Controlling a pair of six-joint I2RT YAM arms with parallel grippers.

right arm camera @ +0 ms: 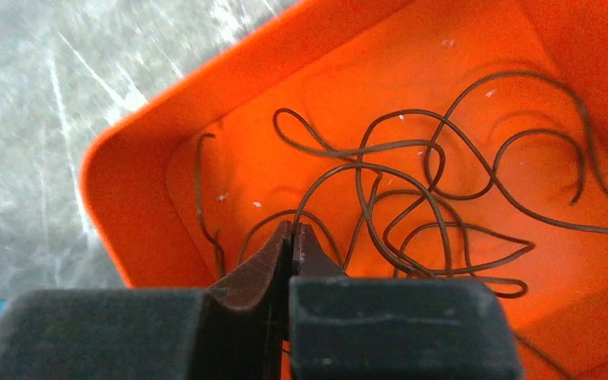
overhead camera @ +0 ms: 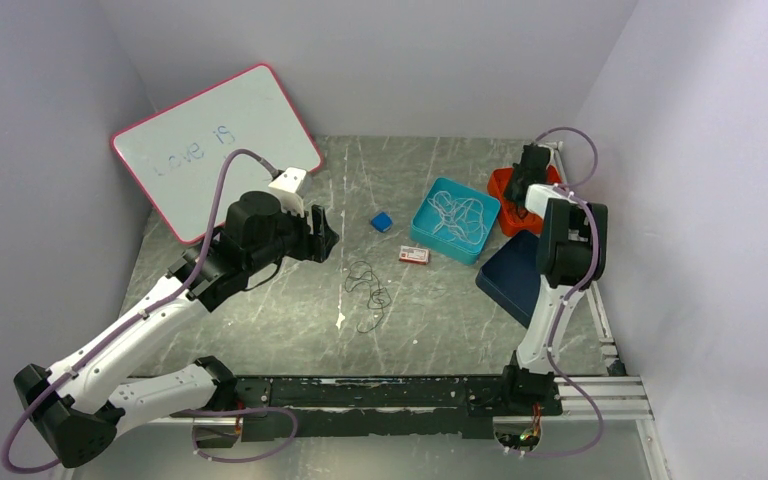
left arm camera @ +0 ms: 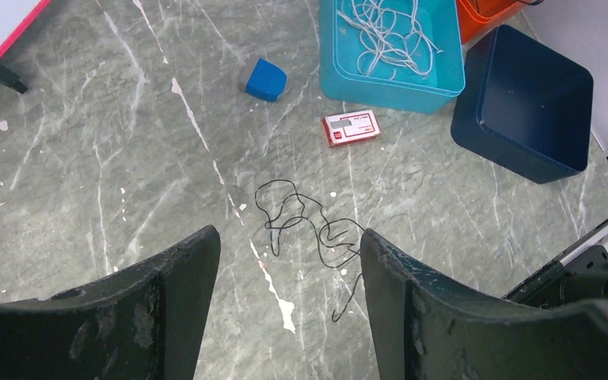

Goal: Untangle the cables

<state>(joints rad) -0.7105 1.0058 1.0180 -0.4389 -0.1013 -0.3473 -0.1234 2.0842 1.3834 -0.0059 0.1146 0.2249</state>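
Your left gripper [left arm camera: 287, 236] hangs over the left half of the table [overhead camera: 440, 320] with its jaws wide and nothing between them. In its wrist view the black cable [left arm camera: 309, 229] lies on the marble below, framed by the two fingers: a loose, loopy squiggle near the table's middle, touching nothing else. Beyond it sit a blue block [left arm camera: 266, 80] and a red-and-white card [left arm camera: 351, 128], both apart from the cable. Further right, the teal tray [left arm camera: 388, 95] holds the white cables [left arm camera: 388, 36] in a heap. The navy bin [left arm camera: 491, 154] stands just beside it, and the orange tray [right arm camera: 127, 206] at the far right holds the brown cables [right arm camera: 412, 237]. Your right gripper [right arm camera: 292, 233] is down inside that orange tray with its jaws pressed together; whether a brown strand is nipped at the tips, I can't tell. By the look of it the colours are already parted, and the black one is the piece still left to sort. Your next move is likely to open the right gripper inside the orange tray. The black wire is thin and flat on the marble, so when you go for it, come right down to the surface before closing, and keep clear of the card.
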